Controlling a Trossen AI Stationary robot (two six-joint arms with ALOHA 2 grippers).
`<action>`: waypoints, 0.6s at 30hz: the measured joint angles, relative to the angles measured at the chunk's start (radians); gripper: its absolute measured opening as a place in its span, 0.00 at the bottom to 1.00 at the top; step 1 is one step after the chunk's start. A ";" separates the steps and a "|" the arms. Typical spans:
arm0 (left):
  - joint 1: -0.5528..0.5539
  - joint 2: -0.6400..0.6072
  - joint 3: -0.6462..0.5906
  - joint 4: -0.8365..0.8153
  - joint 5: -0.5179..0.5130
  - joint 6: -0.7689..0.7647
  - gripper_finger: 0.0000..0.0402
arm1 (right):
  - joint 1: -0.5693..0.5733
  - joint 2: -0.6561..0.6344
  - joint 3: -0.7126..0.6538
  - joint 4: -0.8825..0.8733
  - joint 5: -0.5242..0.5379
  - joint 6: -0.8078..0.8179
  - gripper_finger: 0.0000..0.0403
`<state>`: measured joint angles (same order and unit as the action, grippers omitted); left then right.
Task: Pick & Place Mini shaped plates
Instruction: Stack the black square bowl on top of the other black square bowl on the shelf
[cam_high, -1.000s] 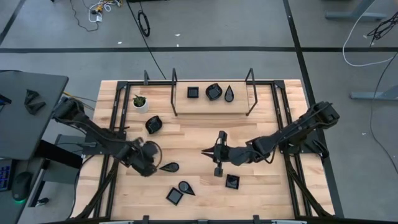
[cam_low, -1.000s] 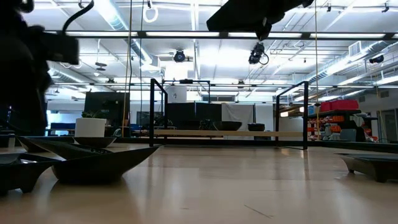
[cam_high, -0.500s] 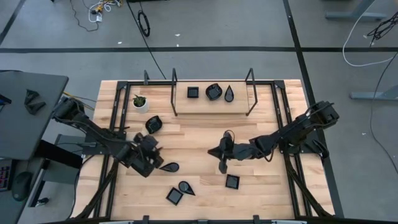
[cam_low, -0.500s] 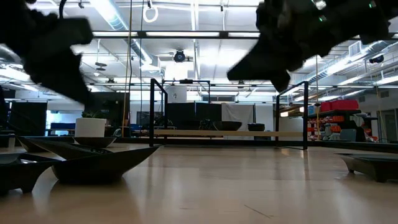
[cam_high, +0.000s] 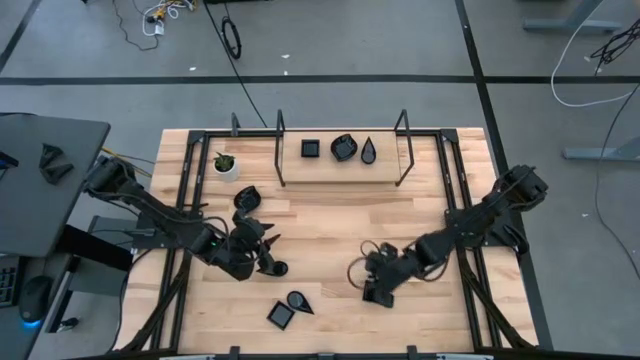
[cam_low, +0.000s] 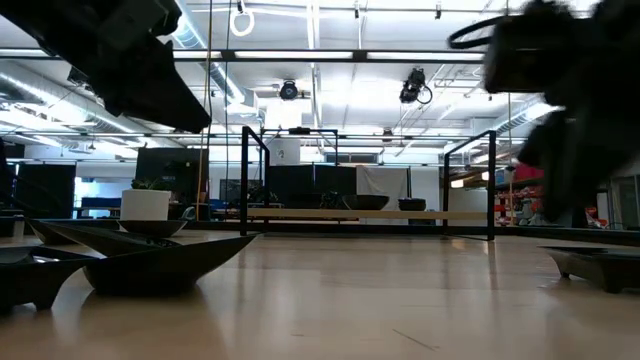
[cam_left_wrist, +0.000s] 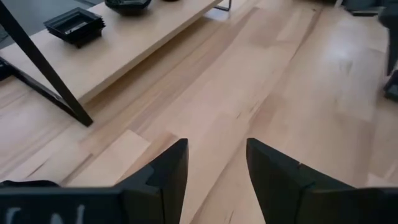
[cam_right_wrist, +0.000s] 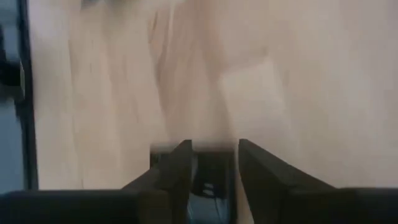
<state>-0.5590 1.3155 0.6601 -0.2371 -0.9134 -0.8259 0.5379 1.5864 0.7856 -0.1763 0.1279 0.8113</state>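
Black dishes: the mini shaped plates (cam_high: 345, 148) are scattered; three sit on the low shelf (cam_high: 340, 165) at 12 o'clock, one rounded plate (cam_high: 246, 199) lies near the small white plant pot (cam_high: 227, 166), and a square and a teardrop lie at 6 o'clock near the desk (cam_high: 320, 220) edge.
Left gripper: the left gripper (cam_left_wrist: 214, 168) stands partly open with bare wood between its fingers, holding nothing; in the high view it hangs over the teardrop plate (cam_high: 276, 268) at about 8 o'clock.
Right gripper: the right gripper (cam_right_wrist: 213, 163) is partly open above a dark square plate (cam_right_wrist: 213, 177) at about 5 o'clock, not visibly clamped.
Risk, left: I judge the glossy teardrop could skid aside if the fingers come down off-centre on its rim.
Risk, right: closing on only one wall of the shallow dish could tip or flick it away.
Hidden: the arms cover both target plates from above, so contact cannot be confirmed.
Hard to make out: the right wrist view is smeared; the low view shows only dark gripper bulk overhead and plate (cam_low: 150, 262) profiles.
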 joint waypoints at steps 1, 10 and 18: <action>0.002 0.000 0.000 0.000 0.000 0.000 0.42 | 0.021 0.000 -0.001 -0.018 -0.006 0.000 0.35; 0.021 0.000 0.000 0.000 -0.002 0.001 0.42 | 0.105 0.000 -0.001 -0.096 0.177 0.008 0.37; 0.024 0.000 0.000 0.000 0.000 0.002 0.42 | 0.105 0.000 -0.044 -0.048 0.143 -0.042 0.30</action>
<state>-0.5346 1.3159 0.6601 -0.2372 -0.9131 -0.8237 0.6430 1.5864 0.7411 -0.2242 0.2709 0.7698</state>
